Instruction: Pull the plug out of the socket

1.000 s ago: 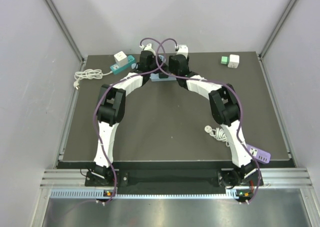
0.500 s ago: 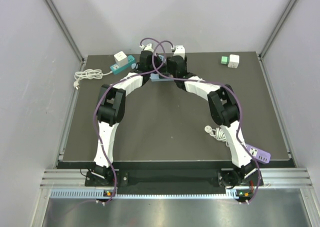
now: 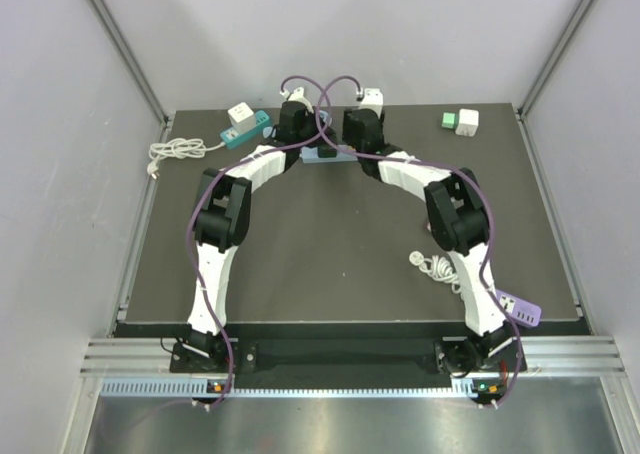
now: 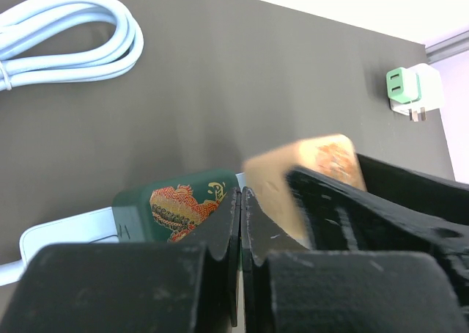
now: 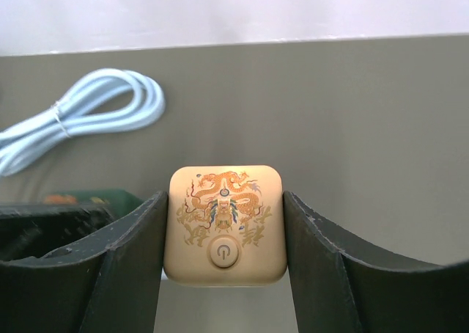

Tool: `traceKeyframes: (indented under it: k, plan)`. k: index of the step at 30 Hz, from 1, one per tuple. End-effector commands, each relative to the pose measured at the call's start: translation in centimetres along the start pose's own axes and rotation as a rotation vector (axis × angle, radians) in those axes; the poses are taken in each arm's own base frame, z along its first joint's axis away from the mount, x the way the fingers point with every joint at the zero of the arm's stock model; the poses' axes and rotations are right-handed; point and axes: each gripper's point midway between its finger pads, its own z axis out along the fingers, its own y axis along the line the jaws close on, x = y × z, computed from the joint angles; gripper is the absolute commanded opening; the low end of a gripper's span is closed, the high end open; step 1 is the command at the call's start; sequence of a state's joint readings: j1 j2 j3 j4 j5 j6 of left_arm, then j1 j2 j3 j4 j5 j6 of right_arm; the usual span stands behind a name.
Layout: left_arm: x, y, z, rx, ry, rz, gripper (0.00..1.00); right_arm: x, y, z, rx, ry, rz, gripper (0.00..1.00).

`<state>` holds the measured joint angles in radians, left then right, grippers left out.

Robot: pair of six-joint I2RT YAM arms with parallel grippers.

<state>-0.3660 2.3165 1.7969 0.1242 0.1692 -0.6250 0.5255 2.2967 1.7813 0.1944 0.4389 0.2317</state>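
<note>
Table (image 3: 300,264): dark mat; both arms reach to its far middle and converge there from either side.

Left arm (image 3: 222,214): extended forward, elbow raised, forearm angled inward; right arm (image 3: 455,214): the mirror of it, its wrist close beside the left wrist.

Strip (image 4: 66,238): white socket bar, lying below and to the left of the left claw (image 4: 240,208); its coiled cable (image 4: 69,36) lies beyond that claw, well apart.

Green plug (image 4: 172,205): seated on the strip, just under the left claw's tips.

Plug (image 5: 226,224): tan, dragon print, button on its face; squarely between the fingers of the right claw (image 5: 223,197); just right of the left claw.

Claw states: left clenched, nothing between its fingers, apparently bearing down at the green plug to pin the strip; contact not confirmed. Right grasping the plug, a finger against each flank.

Step in hand, by judgement: the extraction itself; grip made, counter-hold set. The plug's base is hidden, so whether its prongs have cleared the socket cannot be told.

Next move calls for a straight draw away from the strip, along the prongs, without twist; left claw to hold firm, lest the strip rise with the plug.
</note>
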Motion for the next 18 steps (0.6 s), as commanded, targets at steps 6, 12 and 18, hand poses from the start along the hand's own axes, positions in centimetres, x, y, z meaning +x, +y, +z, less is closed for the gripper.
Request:
traceKeyframes:
  k: [6, 12, 18]
  plan:
    - [15.5, 10.2, -2.5, -0.285, 0.466, -0.021, 0.00, -10.2, -5.1, -6.0, -0.037, -0.065, 0.243, 0.00]
    - [14.9, 8.8, -2.3, -0.230, 0.454, -0.037, 0.00, -6.6, -9.7, -10.5, -0.199, 0.156, 0.428, 0.00]
    - [14.8, 8.4, -2.3, -0.211, 0.450, -0.033, 0.00, 0.1, -13.3, -16.7, -0.148, 0.281, 0.429, 0.00]
